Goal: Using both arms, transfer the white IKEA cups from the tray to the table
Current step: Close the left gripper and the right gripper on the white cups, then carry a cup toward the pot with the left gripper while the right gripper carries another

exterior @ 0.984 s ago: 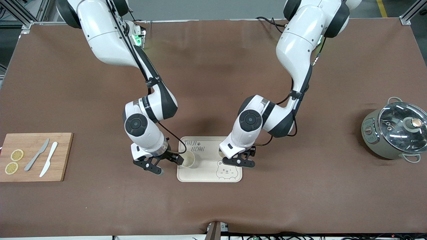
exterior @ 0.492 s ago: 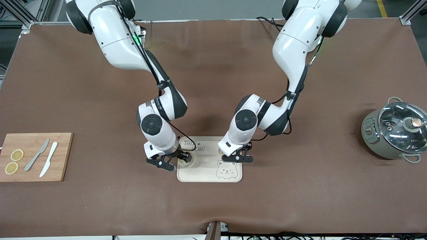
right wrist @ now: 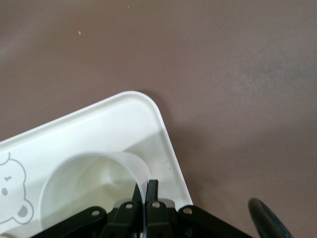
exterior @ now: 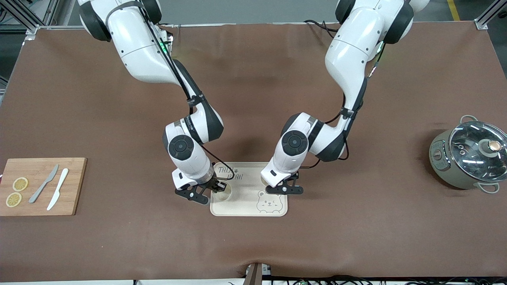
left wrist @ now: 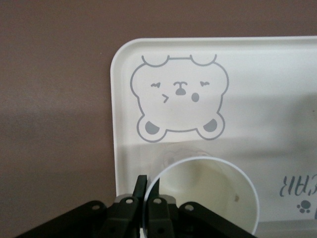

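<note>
Both arms have gone for a rim pinch here, which makes sense for handleless cups that are too tapered to grab round the body.

The right gripper (exterior: 216, 187) sits at the edge of the cream-white rounded-rectangle tray with the bear face (exterior: 245, 211) toward the left arm's end of the table. In the right wrist view its fingers (right wrist: 151, 191) are clamped on the wall of a small cream-white tapered cup (right wrist: 89, 178), one finger inside the rim and one outside. That cup (exterior: 224, 193) stands upright on the tray close to the edge.

The left gripper (exterior: 283, 186) does the same thing at the tray edge toward the left arm's end. Its fingers (left wrist: 140, 186) are closed over the rim of the second cream-white cup (left wrist: 208, 193), which is upright next to the printed bear. From the front camera this cup is almost entirely hidden under the wrist.

Each arm takes the cup on its own end, so I'd guess they can lift and carry outward without crossing. Both cups look like they're sitting on the tray, so nothing has reached the brown matte table (exterior: 356, 237) yet.

A thin-wall pinch could let a cup swing or slip on the lift, so a slow straight rise seems wise.
</note>
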Robot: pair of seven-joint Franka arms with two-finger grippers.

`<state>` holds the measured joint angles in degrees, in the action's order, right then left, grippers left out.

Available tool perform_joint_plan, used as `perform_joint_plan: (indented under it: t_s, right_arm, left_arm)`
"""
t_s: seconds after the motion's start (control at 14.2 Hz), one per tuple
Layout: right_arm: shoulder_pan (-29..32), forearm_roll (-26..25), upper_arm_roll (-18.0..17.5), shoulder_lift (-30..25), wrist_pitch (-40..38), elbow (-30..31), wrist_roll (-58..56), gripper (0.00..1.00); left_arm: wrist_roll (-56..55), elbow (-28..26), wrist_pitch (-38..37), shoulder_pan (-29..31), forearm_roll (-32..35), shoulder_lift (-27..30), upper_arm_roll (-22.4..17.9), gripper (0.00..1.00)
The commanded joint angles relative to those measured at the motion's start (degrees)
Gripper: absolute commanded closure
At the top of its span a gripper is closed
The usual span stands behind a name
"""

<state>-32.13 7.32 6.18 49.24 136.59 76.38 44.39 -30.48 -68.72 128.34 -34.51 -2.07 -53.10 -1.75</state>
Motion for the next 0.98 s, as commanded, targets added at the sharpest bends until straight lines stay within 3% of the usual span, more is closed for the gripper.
perform_joint_plan:
  t_s: [0.0, 0.28, 0.56, 0.77, 0.91]
  right_arm:
    - [0.58, -0.11, 0.32, 0.42, -3.94, -3.68, 0.53, 1.0]
    - [4.26, -0.11, 0.41, -0.45, -12.91, -9.4, -3.93, 1.0]
    - [9.97, 0.07, -0.03, -1.6, -17.83, -10.8, -15.96, 1.0]
    - [14.8, 0.15, -0.03, -1.95, -20.48, -11.69, -26.51, 1.0]
    - [17.97, 0.15, -0.03, -2.3, -20.84, -11.69, -33.98, 1.0]
  left_arm:
    - [0.51, -8.4, -2.12, 2.5, -0.22, 7.89, -0.36, 1.0]
    - [13.21, -29.74, -2.13, 8.47, -0.22, 26.16, -0.18, 1.0]
    - [33.07, -50.41, -0.38, 19.71, -0.39, 44.46, -0.01, 1.0]
    - [46.61, -60.62, 4.26, 27.88, -1.01, 50.97, 0.08, 1.0]
    - [55.48, -63.63, 5.51, 33.17, -1.71, 52.14, 0.08, 1.0]
